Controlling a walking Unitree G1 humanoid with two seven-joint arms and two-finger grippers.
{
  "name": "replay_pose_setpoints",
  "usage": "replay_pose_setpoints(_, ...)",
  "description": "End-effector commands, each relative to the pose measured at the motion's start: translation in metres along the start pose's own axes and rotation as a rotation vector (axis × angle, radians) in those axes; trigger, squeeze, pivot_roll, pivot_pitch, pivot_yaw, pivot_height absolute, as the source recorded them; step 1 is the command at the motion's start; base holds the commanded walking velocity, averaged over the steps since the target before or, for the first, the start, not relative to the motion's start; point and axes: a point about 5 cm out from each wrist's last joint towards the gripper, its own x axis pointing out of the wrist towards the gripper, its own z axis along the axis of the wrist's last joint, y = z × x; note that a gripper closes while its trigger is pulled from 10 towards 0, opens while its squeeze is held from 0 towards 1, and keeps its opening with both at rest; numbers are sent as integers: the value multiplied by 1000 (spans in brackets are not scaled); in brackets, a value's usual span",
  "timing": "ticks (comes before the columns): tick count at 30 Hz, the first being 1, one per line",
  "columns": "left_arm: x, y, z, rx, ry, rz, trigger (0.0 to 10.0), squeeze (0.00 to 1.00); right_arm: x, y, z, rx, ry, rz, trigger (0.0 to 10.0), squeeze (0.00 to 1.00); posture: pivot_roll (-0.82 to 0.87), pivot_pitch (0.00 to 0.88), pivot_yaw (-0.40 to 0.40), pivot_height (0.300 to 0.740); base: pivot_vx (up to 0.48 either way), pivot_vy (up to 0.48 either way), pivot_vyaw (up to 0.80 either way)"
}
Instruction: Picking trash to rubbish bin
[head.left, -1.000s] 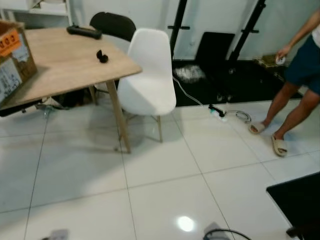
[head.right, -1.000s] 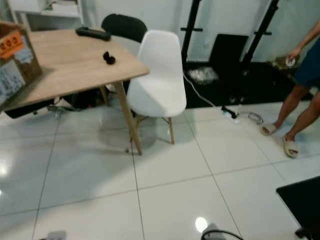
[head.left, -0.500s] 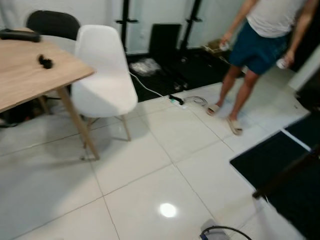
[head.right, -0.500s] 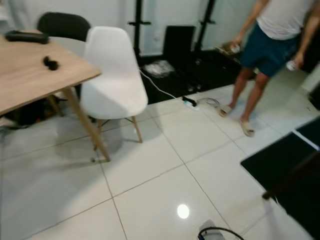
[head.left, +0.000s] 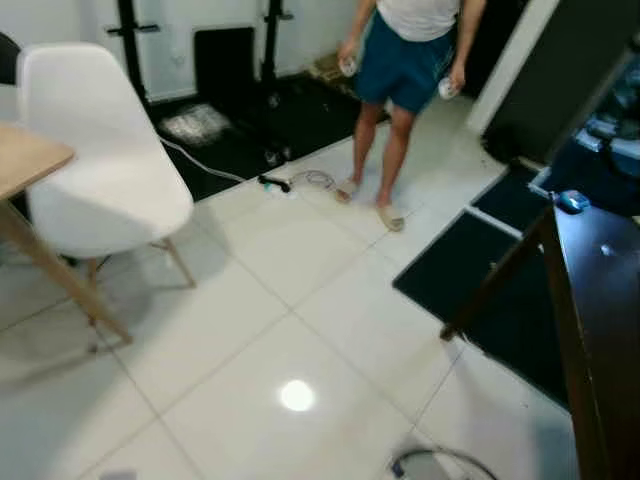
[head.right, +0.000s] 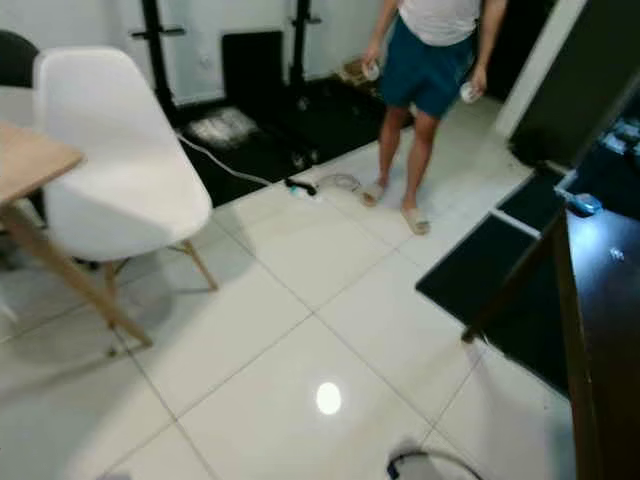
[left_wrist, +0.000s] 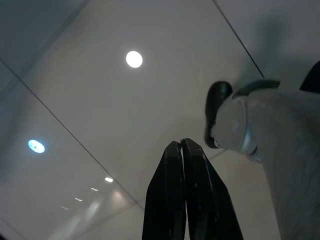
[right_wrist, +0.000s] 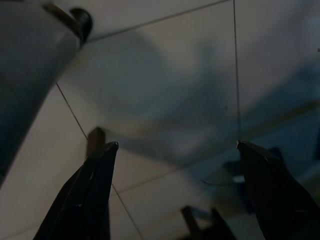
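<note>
- At the far left we see the corner of a wooden table (head.left: 25, 160), its slanted leg coming down to the white tiled floor (head.left: 250, 360).
- Just right of the table stands a white shell chair (head.left: 95, 160) on wooden legs.
- Beyond the chair, on a dark mat (head.left: 250, 130) by the far wall, lies a crumpled clear plastic bag (head.left: 195, 123); a white cable (head.left: 200, 160) runs from there to a power strip (head.left: 275, 184) at the mat's edge.
- Right of centre and far from us, a person (head.left: 400, 70) in teal shorts and sandals stands on the tiles, each hand (head.left: 347, 62) holding a small pale object we cannot make out.
- Nearer, on the right, dark mats (head.left: 480, 280) cover the floor, and a dark table (head.left: 600, 300) with a slanted brace fills the near right edge; a small blue object (head.left: 571, 202) rests on its far corner.
- We cannot tell where a rubbish bin stands.
- The left gripper (left_wrist: 182, 150) hangs over bare tile, fingers pressed together with nothing between them.
- The right gripper (right_wrist: 175, 155) hangs in shade above the floor, fingers spread wide and empty.
</note>
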Motion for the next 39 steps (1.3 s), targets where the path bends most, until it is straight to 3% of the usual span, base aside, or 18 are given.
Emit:
replay_pose_setpoints(1, -1, -13, -11, 13, 28, -38, 10000, 0, -1, -4, -9, -4, 29, -10, 10000, 0, 189, 80, -112, 740, 0, 0, -788)
replay_pose_setpoints(7, -1, -12, -15, 57, 40, -42, 10000, 0, 0, -2, -7, 26, 10, -14, 10000, 0, 180, 82, -71, 740, 0, 0, -131)
replay_pose_setpoints(10, -2, -3, -14, 122, 50, -38, 10000, 0, 0, 6, -3, 108, -12, -9, 10000, 0, 143, 76, 28, 740, 0, 0, 0)
replay_pose_setpoints(12, -2, -1, -13, 141, 51, -37, 10000, 0, 0, 8, -2, 123, -16, -7, 10000, 0, 143, 76, 28, 740, 0, 0, 0)
replay_pose_setpoints(14, -1, 10, -2, 182, 32, -26, 10000, 0, 1, 18, -4, 198, -13, 1, 10000, 0, 122, 71, 86, 740, 0, 0, 0)
replay_pose_setpoints(18, 0, 20, 15, 238, 3, -15, 10000, 0, 1, 29, -9, 273, 4, 13, 10000, 0, 117, 62, 113, 740, 0, 0, 0)
replay_pose_setpoints(27, 1, 17, 40, 265, -52, -24, 10000, 0, 0, 33, -16, 284, 20, 18, 10000, 0, 121, 58, 94, 740, 0, 0, 0)
replay_pose_setpoints(36, 2, 4, 26, 236, -27, -39, 10000, 0, 0, 25, -16, 200, 12, 14, 10000, 0, 124, 57, 32, 740, 0, 0, 0)
replay_pose_setpoints(39, 2, 2, 15, 192, -6, -29, 10000, 0, 0, 19, -16, 129, 7, 16, 10000, 0, 104, 61, -69, 740, 0, 0, 0)
